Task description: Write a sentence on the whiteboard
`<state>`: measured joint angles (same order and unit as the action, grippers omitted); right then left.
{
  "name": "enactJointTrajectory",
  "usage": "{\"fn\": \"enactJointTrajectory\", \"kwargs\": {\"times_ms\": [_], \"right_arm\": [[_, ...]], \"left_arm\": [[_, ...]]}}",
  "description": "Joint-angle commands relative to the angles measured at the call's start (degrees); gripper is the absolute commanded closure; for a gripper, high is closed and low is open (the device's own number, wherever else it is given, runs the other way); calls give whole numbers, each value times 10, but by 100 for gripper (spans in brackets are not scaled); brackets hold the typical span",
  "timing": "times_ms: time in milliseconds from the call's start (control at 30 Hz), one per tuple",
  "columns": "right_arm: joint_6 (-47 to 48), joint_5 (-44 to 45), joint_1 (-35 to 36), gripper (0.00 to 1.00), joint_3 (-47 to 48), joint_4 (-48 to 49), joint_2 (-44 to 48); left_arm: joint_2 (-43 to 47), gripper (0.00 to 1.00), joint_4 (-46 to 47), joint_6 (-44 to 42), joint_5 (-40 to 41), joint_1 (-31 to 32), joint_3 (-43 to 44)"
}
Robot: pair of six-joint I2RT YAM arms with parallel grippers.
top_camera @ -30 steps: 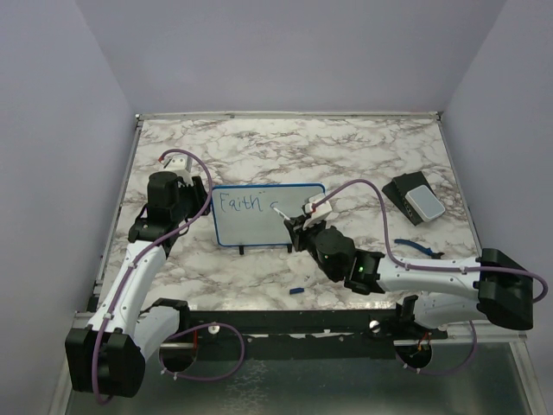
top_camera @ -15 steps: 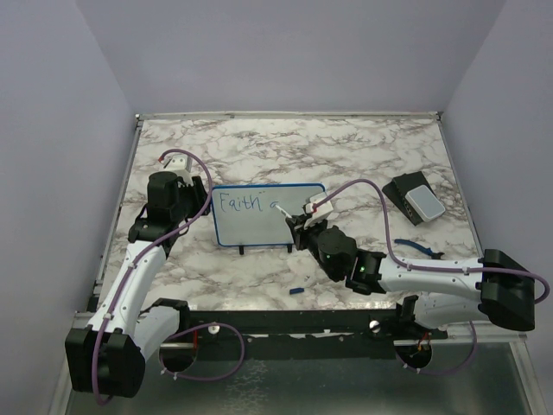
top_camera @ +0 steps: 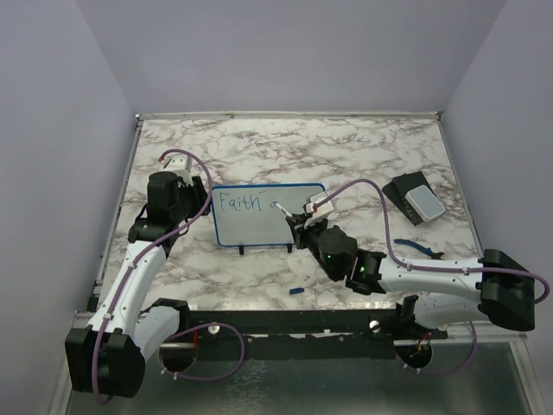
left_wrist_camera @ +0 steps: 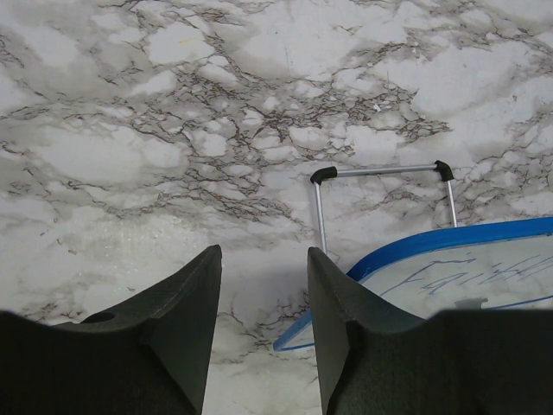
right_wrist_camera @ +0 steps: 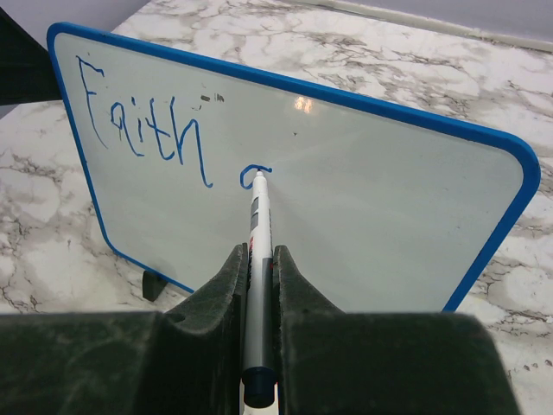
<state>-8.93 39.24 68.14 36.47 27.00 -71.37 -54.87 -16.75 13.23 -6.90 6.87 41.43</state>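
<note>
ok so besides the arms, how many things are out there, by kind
whiteboard: 1
marker: 1
dark block with grey pad: 1
small blue bit: 1
thin blue thing by the right arm, too small to name: 1
total: 5

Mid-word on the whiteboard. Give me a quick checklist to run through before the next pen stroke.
1. Marker grip: right gripper shut on the marker, centred between the fingers. Ok.
2. Tip contact: tip meets the whiteboard at the half-formed letter after "Faith". Ok.
3. Writing room: bare board to the right of that letter. Ok.
4. Board support: left gripper open at the board's left edge; whether it touches the board, cannot tell.
5. Board standing on its feet. Ok.
</note>
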Motion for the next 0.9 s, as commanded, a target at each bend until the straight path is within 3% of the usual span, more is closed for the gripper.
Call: {"fn": "enactJointTrajectory", "kwargs": {"times_ms": [0,467,867], "right_arm": [[3,26,-5,99,6,1,-6],[-52,-4,-4,99,-17,-56,-5],[-52,-32,-3,99,-10,-24,-31]], "left_arm": [[9,54,8,4,-20,3,-8],[8,54,8,2,-21,3,-8],[6,54,8,3,-21,3,-7]]}}
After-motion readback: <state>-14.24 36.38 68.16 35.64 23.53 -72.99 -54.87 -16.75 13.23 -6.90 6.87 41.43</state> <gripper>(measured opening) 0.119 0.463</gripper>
